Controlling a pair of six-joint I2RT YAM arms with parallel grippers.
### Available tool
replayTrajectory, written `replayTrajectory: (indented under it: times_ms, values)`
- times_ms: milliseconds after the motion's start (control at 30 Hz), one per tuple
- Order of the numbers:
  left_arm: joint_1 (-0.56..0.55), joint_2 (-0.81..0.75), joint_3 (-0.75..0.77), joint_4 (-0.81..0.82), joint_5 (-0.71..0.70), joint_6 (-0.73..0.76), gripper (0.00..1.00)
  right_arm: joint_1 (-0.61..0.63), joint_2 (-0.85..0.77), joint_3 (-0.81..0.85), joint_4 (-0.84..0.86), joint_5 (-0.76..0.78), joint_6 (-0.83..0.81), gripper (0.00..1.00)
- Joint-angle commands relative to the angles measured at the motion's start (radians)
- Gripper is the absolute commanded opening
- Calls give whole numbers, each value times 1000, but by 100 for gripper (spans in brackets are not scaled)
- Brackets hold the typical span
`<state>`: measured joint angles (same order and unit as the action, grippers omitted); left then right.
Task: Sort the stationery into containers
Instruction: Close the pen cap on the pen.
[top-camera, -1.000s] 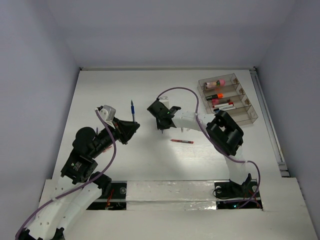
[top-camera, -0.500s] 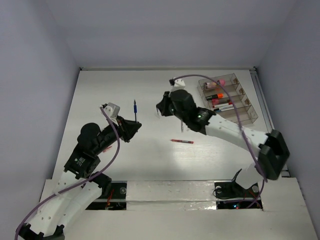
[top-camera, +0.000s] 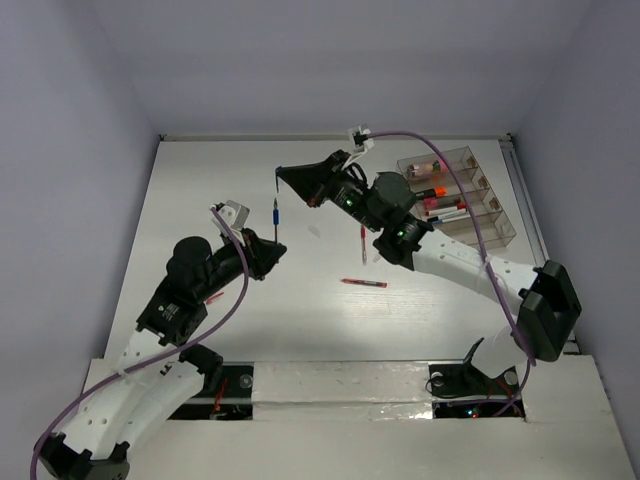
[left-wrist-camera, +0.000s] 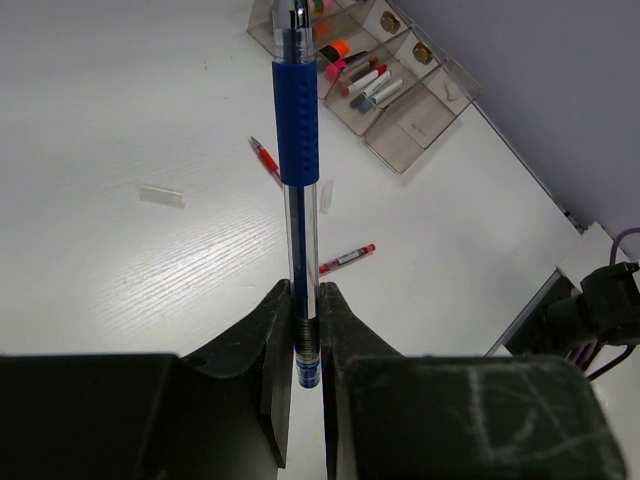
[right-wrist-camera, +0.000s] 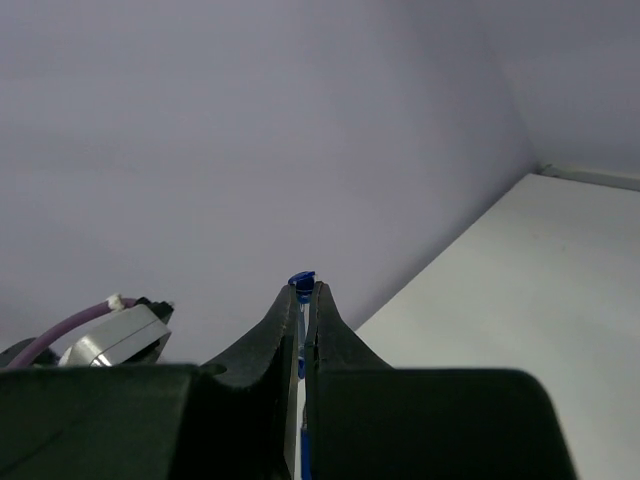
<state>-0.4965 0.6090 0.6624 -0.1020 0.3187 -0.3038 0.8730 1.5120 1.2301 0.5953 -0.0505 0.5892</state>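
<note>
A thin blue pen with a ribbed blue grip (left-wrist-camera: 298, 120) is off the white tabletop (top-camera: 200, 200), standing nearly upright in the air between the two arms. The left claw (left-wrist-camera: 304, 300) is clamped on its lower end, the barrel pinched between the two dark fingers. The right claw (right-wrist-camera: 303, 295) is pressed together as well, with a blue tip poking out between its fingers. That looks like the pen's separate cap, though the top view shows a gap between it and the pen's tip. I judge this a mid-air capping, the left claw holding the pen and the right claw its cap.

The clear plastic four-compartment organiser (top-camera: 498, 225) sits at the far right of the tabletop, well apart from the pen. Its farthest compartment holds a stubby pink cylinder (top-camera: 432, 166). The next holds an orange-capped highlighter (top-camera: 430, 192), and the third a pink highlighter (top-camera: 436, 205) beside a couple of slim pens (the nearest compartment looks all but bare).

What is left, besides the blue pen and its cap, lies loose on the tabletop. One red pen (top-camera: 363, 283) lies near the middle, a second red pen (left-wrist-camera: 264, 158) lies just beyond it, and at least two small pale pieces (left-wrist-camera: 162, 196) are scattered nearby. By my estimate the sorting is roughly half done.
</note>
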Motion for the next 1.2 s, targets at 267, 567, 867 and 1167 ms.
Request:
replayTrajectory:
  times_ms: [267, 567, 867, 1167]
  values:
    - [41, -2, 37, 56, 33, 8, 0, 20, 51, 0, 209, -163, 101, 0]
    - [72, -6, 31, 79, 77, 0, 0, 20, 59, -11, 198, -132, 80, 0]
    - [72, -9, 28, 88, 115, -1, 0, 20, 100, 34, 187, -141, 83, 0]
    - [81, -8, 28, 87, 106, -3, 0, 20, 83, 19, 204, -126, 78, 0]
